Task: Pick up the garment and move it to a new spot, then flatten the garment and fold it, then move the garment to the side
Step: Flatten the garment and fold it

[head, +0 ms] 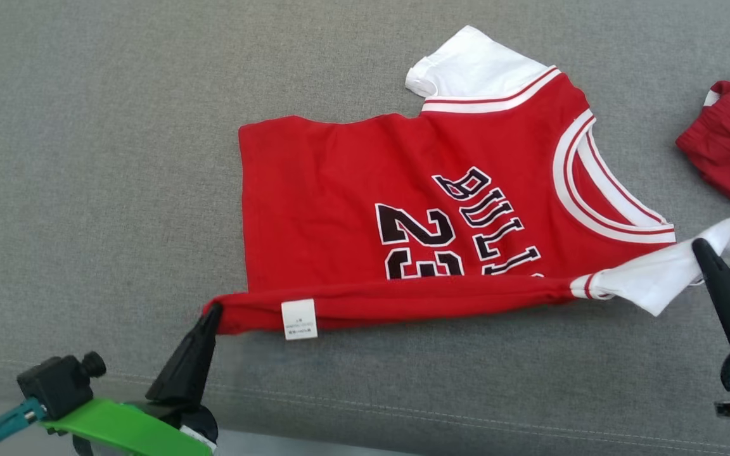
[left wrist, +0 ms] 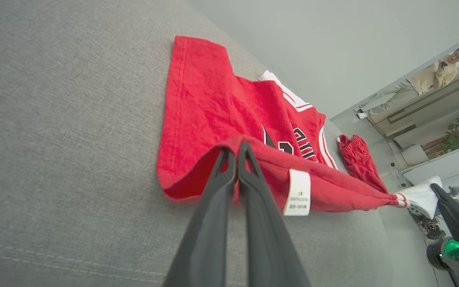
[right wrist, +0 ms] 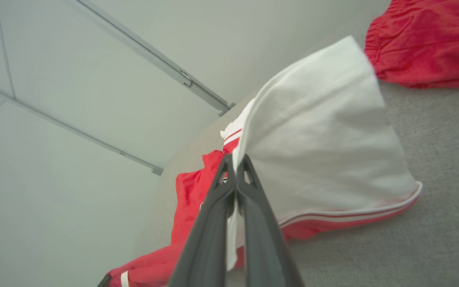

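Note:
The garment [head: 365, 209] is a red jersey with white sleeves, black "BULLS" lettering and the number 23, lying on a grey cushion [head: 86, 158]. Its near edge is lifted and pulled taut between my two grippers. My left gripper [head: 211, 311] is shut on the red hem corner, next to a white care label [head: 299, 319]. The left wrist view shows the fingers [left wrist: 249, 187] pinching red cloth [left wrist: 213, 107]. My right gripper [head: 698, 246] is shut on the white sleeve [head: 663, 272]. That white sleeve [right wrist: 325, 135] drapes over the closed fingers [right wrist: 221, 207] in the right wrist view.
A second red garment [head: 729, 152] lies bunched at the cushion's right edge, also seen as red cloth [right wrist: 428, 44] in the right wrist view. The cushion's front seam [head: 403, 405] runs close below the grippers. A person [left wrist: 424, 81] stands far off in the room.

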You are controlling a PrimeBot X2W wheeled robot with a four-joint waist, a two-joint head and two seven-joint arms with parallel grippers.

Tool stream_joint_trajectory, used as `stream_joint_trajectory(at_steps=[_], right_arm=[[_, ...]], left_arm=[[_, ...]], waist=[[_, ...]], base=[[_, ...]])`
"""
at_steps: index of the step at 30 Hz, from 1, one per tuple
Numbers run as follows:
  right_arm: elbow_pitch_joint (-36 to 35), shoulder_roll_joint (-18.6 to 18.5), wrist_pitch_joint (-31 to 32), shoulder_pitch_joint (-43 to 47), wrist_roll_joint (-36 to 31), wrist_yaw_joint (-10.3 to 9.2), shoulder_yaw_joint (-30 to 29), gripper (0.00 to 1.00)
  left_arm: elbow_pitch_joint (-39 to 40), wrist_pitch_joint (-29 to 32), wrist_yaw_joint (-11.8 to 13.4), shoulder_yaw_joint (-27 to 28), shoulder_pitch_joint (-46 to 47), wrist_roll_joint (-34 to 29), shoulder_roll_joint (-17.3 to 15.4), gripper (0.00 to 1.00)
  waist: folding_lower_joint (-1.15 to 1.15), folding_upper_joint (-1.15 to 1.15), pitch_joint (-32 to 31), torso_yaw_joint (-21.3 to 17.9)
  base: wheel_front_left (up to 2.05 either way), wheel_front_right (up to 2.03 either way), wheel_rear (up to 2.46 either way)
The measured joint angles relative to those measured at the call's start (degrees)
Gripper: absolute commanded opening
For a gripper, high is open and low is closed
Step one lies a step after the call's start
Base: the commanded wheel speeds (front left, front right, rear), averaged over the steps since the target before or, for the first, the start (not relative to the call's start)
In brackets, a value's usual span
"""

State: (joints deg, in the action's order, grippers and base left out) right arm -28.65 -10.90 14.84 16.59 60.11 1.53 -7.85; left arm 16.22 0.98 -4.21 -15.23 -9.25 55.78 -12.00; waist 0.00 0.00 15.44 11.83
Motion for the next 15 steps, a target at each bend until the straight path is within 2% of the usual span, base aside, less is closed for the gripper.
stream_joint_trajectory(at_steps=[7,12,15], right_arm=[[0.21,-2.22,2.99,-7.86,-4.21,-2.76,3.32,0.00],[1.83,-3.61,4.93,-13.89,-6.06,-5.10,4.25,0.00],[3.37,-4.07,5.76,-16.58,-7.34,-5.69,4.87,0.00]], left_arm=[[0.92,4.38,1.72,0.88,6.21,0.53,-1.27,0.00],[-0.41,7.80,2.22,-1.48,11.86,1.09,-0.91,0.00],[-1.88,9.18,2.44,-2.24,14.63,1.11,-0.23,0.00]], waist=[[0.00,0.00,2.25,-0.24],[0.00,0.00,4.59,0.01],[0.00,0.00,5.96,0.40]], base=[[0.00,0.00,0.00],[0.00,0.00,0.00],[0.00,0.00,0.00]])
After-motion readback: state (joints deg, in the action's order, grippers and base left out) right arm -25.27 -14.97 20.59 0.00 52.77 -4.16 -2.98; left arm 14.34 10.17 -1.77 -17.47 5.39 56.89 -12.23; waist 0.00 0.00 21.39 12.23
